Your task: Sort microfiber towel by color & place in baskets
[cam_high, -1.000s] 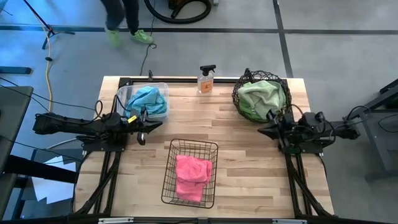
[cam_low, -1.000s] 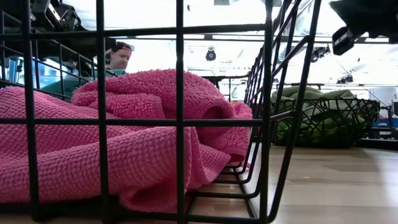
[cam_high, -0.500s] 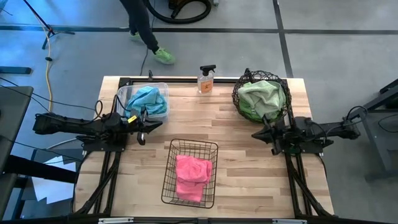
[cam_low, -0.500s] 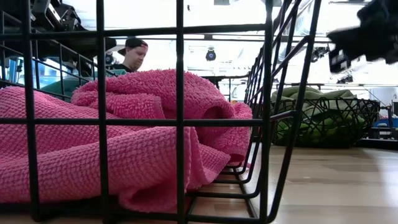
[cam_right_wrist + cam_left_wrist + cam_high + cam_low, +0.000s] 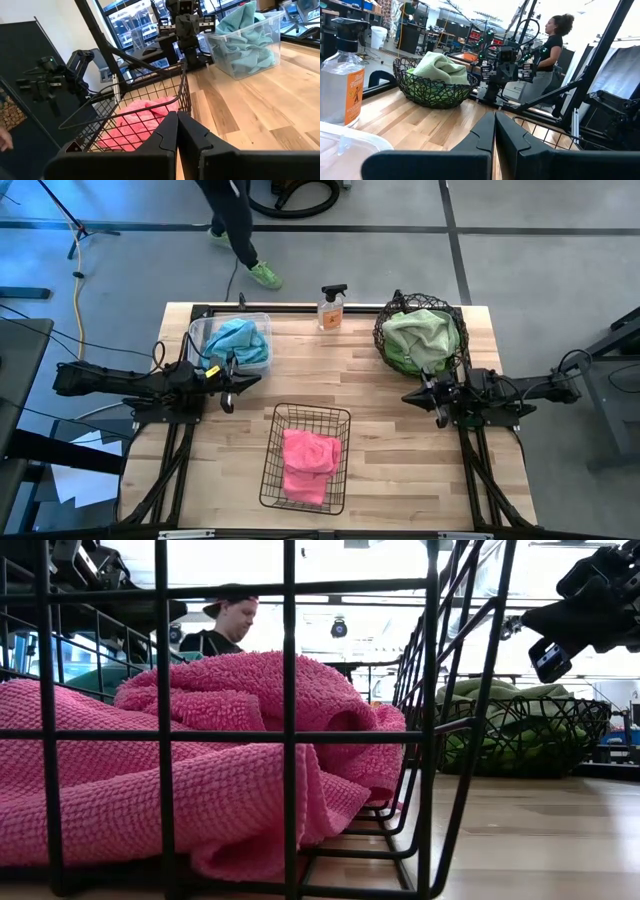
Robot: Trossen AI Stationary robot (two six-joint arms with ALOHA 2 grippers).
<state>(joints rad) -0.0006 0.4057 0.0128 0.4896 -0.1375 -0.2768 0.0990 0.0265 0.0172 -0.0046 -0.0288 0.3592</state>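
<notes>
Teal-blue towels [image 5: 237, 338] fill the clear plastic bin [image 5: 201, 330] at the table's far left. Lime green towels [image 5: 421, 333] are piled in the round woven-wire basket [image 5: 385, 338] at the far right. A pink towel [image 5: 308, 463] lies in the black wire-grid basket [image 5: 274, 448] near the table's front middle, filling the low view [image 5: 200, 770]. My left gripper [image 5: 236, 387] is shut and empty, just near of the bin. My right gripper [image 5: 414, 396] is shut and empty, just near of the round basket, pointing toward the table's left.
An orange spray bottle [image 5: 332, 308] stands at the far edge between the bin and the round basket. Bare wood lies between the two grippers and to the right of the grid basket. A person [image 5: 232, 220] walks on the floor beyond the table.
My right gripper has drawn back from the round basket's near rim toward the table's near edge and slid a little to the left, and is now lower and level. The person beyond the table has walked to the right.
</notes>
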